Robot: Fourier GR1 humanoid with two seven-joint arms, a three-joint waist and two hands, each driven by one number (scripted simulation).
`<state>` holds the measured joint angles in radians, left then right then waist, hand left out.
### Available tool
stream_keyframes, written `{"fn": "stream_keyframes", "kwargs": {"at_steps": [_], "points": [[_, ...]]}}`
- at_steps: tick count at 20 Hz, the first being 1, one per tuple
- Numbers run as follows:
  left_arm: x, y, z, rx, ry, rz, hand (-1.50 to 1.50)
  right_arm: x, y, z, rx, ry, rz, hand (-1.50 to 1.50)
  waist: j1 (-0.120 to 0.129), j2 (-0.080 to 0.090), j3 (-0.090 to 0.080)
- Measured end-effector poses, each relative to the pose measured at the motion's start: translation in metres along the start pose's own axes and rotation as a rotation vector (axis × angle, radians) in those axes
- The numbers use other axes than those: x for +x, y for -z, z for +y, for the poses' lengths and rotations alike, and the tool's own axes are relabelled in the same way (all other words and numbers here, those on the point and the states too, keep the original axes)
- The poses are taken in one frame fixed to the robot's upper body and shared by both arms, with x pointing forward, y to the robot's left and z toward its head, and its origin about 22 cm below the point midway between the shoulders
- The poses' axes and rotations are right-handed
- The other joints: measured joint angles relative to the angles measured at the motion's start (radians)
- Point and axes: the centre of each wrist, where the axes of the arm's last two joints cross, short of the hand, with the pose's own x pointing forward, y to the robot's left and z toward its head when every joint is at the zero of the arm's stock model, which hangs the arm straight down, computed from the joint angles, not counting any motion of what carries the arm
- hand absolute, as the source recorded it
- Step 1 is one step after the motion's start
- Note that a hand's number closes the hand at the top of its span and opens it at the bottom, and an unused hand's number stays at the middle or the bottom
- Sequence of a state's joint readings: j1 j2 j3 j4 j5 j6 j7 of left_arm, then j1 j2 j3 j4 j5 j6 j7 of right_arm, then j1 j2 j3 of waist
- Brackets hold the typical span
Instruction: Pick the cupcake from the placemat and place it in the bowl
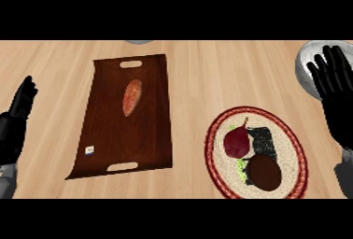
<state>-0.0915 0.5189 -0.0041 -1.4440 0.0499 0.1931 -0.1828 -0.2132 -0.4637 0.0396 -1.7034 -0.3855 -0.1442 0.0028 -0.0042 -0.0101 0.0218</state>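
A dark brown cupcake (pixel 264 172) with a green edge lies on the near part of the round woven placemat (pixel 222 164), which has a red rim. My right hand (pixel 335 86) is open, fingers straight and pointing away, at the right edge of the view. It is well beyond the cupcake and covers part of the grey bowl (pixel 307 52) at the far right. My left hand (pixel 17 116) rests open at the left edge, fingers up, holding nothing.
On the placemat, a dark red pear-shaped item (pixel 236 142) and a black rectangular piece (pixel 262 140) lie just beyond the cupcake. A dark wooden tray (pixel 110 135) with an orange oblong food (pixel 131 97) sits left of centre. A grey object (pixel 140 42) peeks in at the far edge.
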Motion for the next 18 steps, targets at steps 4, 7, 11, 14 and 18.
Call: {"fn": "stream_keyframes", "kwargs": {"at_steps": [4,7,11,14,18], "points": [[-0.002,-0.002,-0.003,0.022,-0.032,0.052,0.00,0.017,-0.015,-0.003,-0.101,-0.138,-0.036,1.50,-0.018,0.000,-0.015],[-0.004,-0.005,-0.006,0.046,-0.077,0.103,0.00,0.021,-0.028,-0.026,-0.190,-0.370,0.011,-1.50,-0.054,0.004,-0.033],[-0.011,-0.012,-0.004,0.082,-0.116,0.172,0.00,-0.011,-0.068,-0.066,-0.410,-0.610,0.310,-1.50,-0.119,0.000,-0.038],[-0.013,-0.015,-0.005,0.092,-0.144,0.209,0.00,-0.023,-0.098,-0.061,-0.526,-0.696,0.383,-1.50,-0.128,-0.008,-0.036],[-0.008,-0.015,-0.005,0.084,-0.169,0.223,0.00,-0.033,-0.141,-0.034,-0.580,-0.775,0.442,-1.50,-0.113,-0.009,-0.035]]}}
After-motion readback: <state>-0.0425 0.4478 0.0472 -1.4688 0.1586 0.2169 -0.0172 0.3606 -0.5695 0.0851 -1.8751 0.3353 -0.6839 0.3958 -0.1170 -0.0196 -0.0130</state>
